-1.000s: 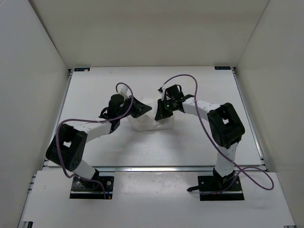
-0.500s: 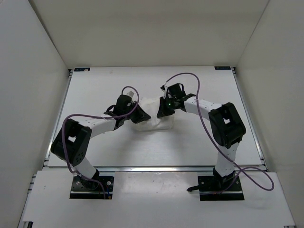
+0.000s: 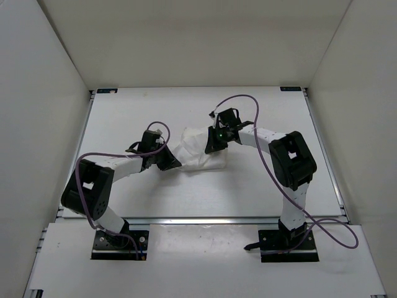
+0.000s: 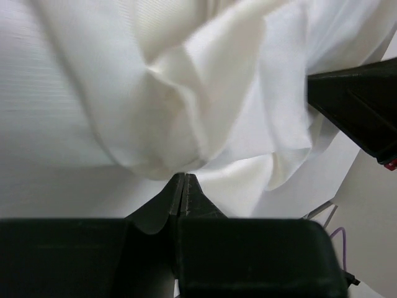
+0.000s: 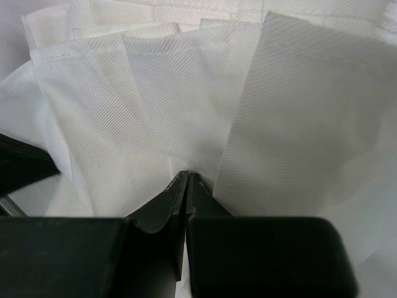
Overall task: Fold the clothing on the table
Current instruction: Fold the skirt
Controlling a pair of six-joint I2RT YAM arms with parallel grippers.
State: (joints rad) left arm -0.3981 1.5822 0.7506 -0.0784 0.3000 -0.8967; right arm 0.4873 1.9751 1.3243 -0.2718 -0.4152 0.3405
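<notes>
Two closed hands meet mid-worktop [image 3: 124, 118]. The left hand [image 3: 169, 162], fingers pressed together, pinches the left edge of the bunched white clothing [image 3: 197, 152]. The right hand [image 3: 213, 146] is clamped on its right side.

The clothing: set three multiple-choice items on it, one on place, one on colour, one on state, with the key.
1. Where does the clothing lie?
A. between the left end effector and the right end effector
B. over the right elbow
C. by the arm bases
2. Its colour?
A. red
B. white
C. blue
3. The left end effector is:
A. wide open
B. shut on the clothing
C. out of view
Key: 1 A, it spans the gap between them; 2 B, white in every view; 3 B, its closed tips pinch a fold in the left wrist view.
</notes>
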